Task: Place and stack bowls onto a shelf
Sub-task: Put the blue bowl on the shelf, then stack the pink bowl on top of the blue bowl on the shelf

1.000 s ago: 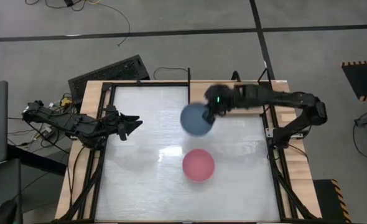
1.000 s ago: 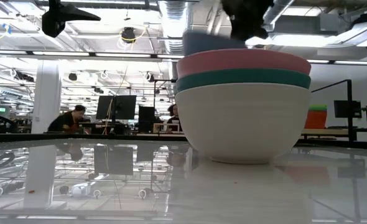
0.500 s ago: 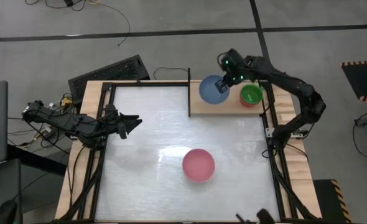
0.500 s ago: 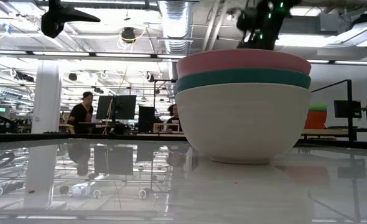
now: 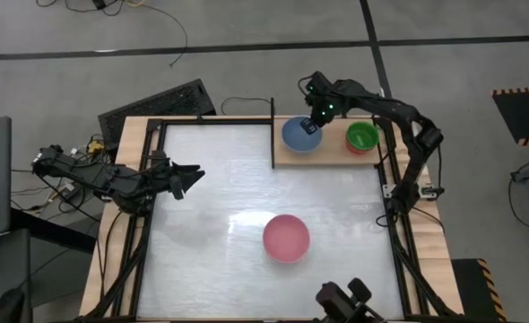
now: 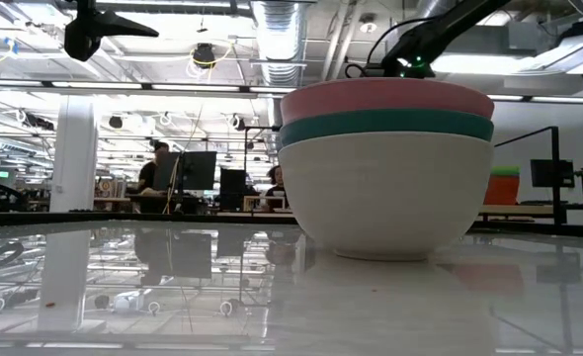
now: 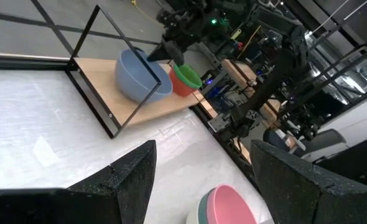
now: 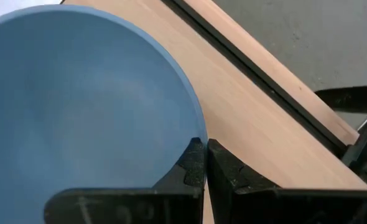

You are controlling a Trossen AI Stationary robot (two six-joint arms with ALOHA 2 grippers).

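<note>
A large blue bowl (image 5: 297, 135) is at the left end of the wooden shelf (image 5: 332, 154), along the table's far edge. My right gripper (image 5: 312, 125) is shut on it. Whether its base touches the plank I cannot tell. A green bowl (image 5: 361, 135) nests in a red bowl on the shelf's right part. A stack of a pink bowl (image 5: 286, 238) in a teal bowl (image 6: 385, 127) in a white bowl (image 6: 385, 198) stands on the table's near middle. My left gripper (image 5: 195, 176) hovers open over the table's left side, holding nothing. My right gripper pinches the blue bowl's rim (image 8: 195, 132) on its far right side, one finger (image 8: 190, 167) inside the bowl and the other finger (image 8: 228, 169) outside its wall. The fingers come steeply from above, slanting in from the right. The bowl sits mouth up, slightly tilted, over the shelf.
Thin black posts and rails frame the shelf (image 7: 106, 68) and the table's edges (image 5: 148, 224). The white tabletop between the stack and the shelf is open. A large black panel lies beyond the far left corner.
My right gripper has carried the blue bowl from above the table's middle toward the far edge and down to the shelf's left end, tipping more steeply downward. It has stayed shut on the rim. The stack and the left arm have kept still.
</note>
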